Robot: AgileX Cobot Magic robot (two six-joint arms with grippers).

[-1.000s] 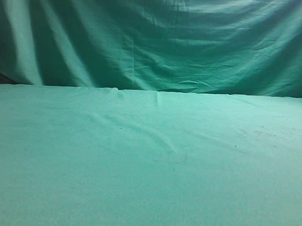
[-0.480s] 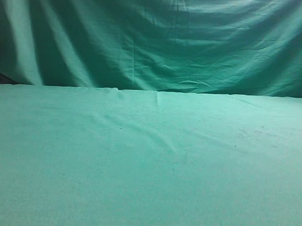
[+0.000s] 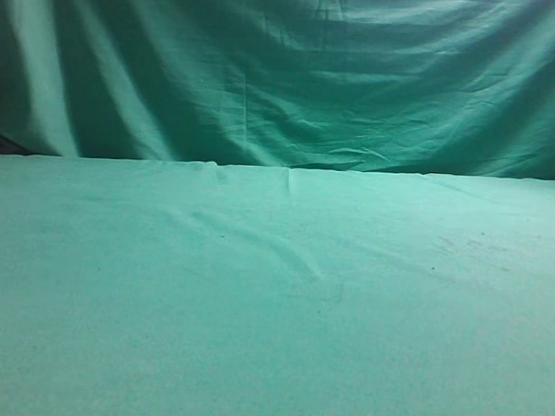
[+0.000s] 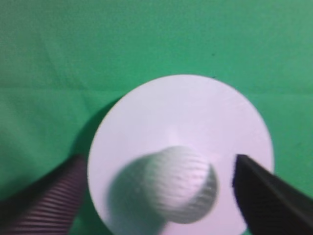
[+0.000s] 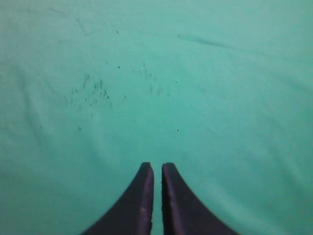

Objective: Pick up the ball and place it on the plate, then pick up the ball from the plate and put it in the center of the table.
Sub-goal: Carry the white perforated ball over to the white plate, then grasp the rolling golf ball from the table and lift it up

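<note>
In the left wrist view the white dimpled ball (image 4: 182,185) lies on a round white plate (image 4: 195,107), a little toward the near edge. My left gripper (image 4: 159,183) is open, its two dark fingers standing wide apart on either side of the ball without touching it. In the right wrist view my right gripper (image 5: 157,169) is shut and empty above bare green cloth of the table (image 5: 156,73). The exterior view shows only the table (image 3: 273,300); ball, plate and both grippers are out of that view.
A wrinkled green backdrop (image 3: 283,70) hangs behind the table's far edge. A low crease runs across the cloth (image 3: 285,250) near the middle. Small dark specks mark the cloth under the right gripper (image 5: 90,93).
</note>
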